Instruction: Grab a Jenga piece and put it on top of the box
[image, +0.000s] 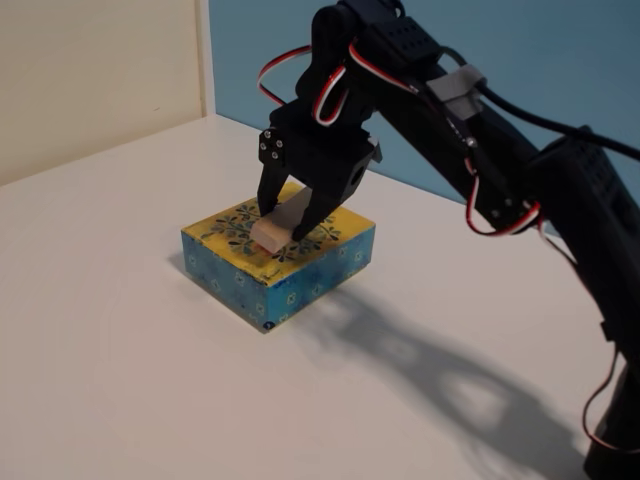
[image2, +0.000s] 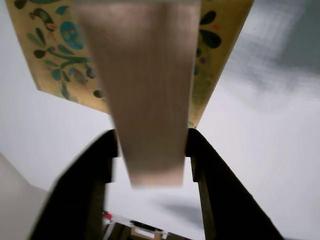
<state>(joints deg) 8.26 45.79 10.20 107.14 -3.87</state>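
The box (image: 238, 272) sits on the white table with its yellow floral top up and blue patterned sides. My black gripper (image: 283, 224) reaches down over its top and is shut on the Jenga piece (image: 278, 229), a pale wooden block held tilted. The block's lower end is at the box top; whether it touches I cannot tell. In the wrist view the Jenga piece (image2: 145, 95) runs blurred up the middle between my two dark fingers (image2: 97, 175), with the gripper (image2: 152, 140) clamped on its sides and the box's yellow top (image2: 50, 65) behind it.
White tabletop (image: 120, 370) surrounds the box on all sides. A cream wall and a blue wall (image: 560, 60) stand at the back. My arm with red-and-white cables comes in from the right of the fixed view.
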